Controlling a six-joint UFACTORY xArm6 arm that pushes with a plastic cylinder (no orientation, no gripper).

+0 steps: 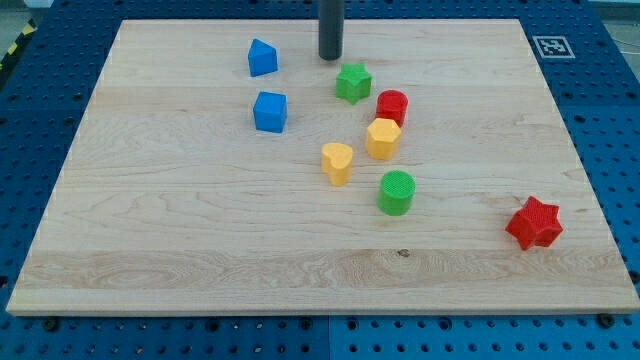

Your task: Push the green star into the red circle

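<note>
The green star (pixel 352 82) lies on the wooden board (pixel 180 230) near the view's top centre. The red circle (pixel 392 105) stands just to its lower right, a small gap apart. My tip (pixel 331 56) is the lower end of the dark rod and rests just above and to the left of the green star, close to it but not touching.
A yellow hexagon (pixel 383 138) sits right below the red circle. A yellow block (pixel 337 162), a green circle (pixel 396 192), two blue blocks (pixel 262 58) (pixel 270 111) and a red star (pixel 533 223) lie elsewhere on the board.
</note>
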